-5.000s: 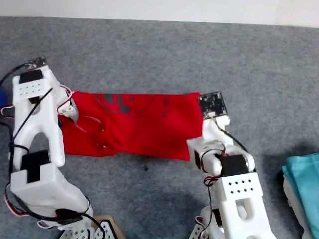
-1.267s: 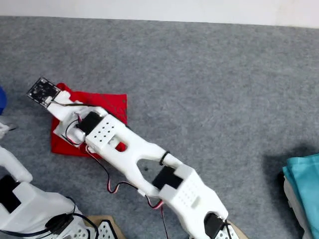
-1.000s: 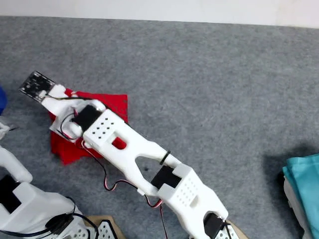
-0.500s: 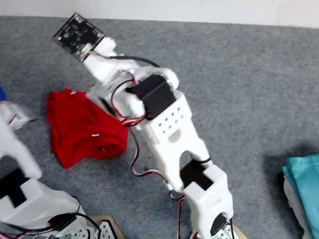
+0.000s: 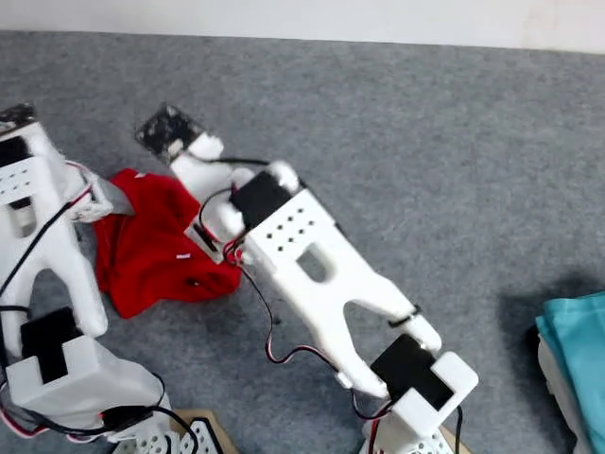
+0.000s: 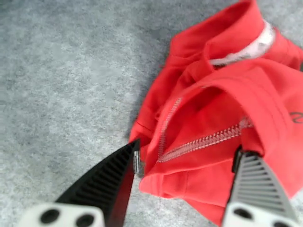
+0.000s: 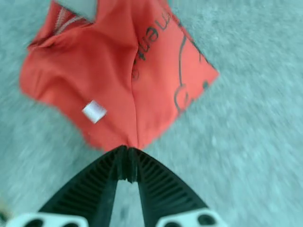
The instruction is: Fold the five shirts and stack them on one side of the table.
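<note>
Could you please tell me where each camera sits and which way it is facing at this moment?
High view: fixed above the table, looking down at the red shirt, the left arm and the right arm.
Left wrist view: on the left arm, looking past its open left gripper onto the crumpled shirt.
Right wrist view: on the right arm, looking along its right gripper, shut and empty above the shirt.
Shared: all three show the red shirt.

robot lab: wired arm [image 5: 321, 274] on grey table [image 5: 454, 142]
</note>
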Action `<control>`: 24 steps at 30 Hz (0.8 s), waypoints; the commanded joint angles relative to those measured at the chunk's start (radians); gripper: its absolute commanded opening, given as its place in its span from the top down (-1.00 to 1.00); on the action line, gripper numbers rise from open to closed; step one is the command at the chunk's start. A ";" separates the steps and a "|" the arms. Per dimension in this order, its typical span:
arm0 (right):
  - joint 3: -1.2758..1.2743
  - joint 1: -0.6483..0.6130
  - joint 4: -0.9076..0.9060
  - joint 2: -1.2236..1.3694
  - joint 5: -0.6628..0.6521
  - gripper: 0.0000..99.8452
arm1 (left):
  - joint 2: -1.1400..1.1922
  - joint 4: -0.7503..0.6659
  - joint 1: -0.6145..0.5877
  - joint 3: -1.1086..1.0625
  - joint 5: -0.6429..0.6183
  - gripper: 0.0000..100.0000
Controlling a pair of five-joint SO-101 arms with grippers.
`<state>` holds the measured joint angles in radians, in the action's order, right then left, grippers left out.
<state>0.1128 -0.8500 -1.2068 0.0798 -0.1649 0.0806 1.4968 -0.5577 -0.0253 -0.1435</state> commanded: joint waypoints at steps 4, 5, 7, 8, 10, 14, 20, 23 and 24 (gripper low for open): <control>-0.156 -0.044 0.526 0.130 0.015 0.99 | -0.044 -0.072 -0.194 -0.001 -0.034 0.37; -0.142 -0.054 0.561 0.168 0.017 0.99 | -0.044 -0.091 -0.203 -0.016 -0.034 0.37; -0.099 -0.077 0.616 0.243 0.017 0.99 | -0.042 -0.130 -0.211 -0.054 -0.034 0.37; -0.070 -0.081 0.639 0.280 0.017 0.99 | -0.042 -0.157 -0.211 -0.081 -0.034 0.37; 0.004 -0.096 0.665 0.346 0.026 0.99 | -0.042 -0.210 -0.211 -0.127 -0.034 0.37; 0.136 -0.110 0.659 0.443 0.083 0.99 | -0.042 -0.279 -0.211 -0.189 -0.034 0.37; 0.160 -0.137 0.478 0.476 0.086 0.99 | -0.042 -0.321 -0.206 -0.236 -0.034 0.37; 0.153 -0.173 0.367 0.450 0.083 0.99 | -0.042 -0.322 -0.208 -0.239 -0.034 0.37; 0.151 -0.180 0.346 0.437 0.084 0.99 | -0.042 -0.322 -0.209 -0.239 -0.034 0.37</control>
<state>0.2171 -0.9943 -0.7818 0.5800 -0.0913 0.0806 1.1868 -0.7603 -0.2677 -0.1680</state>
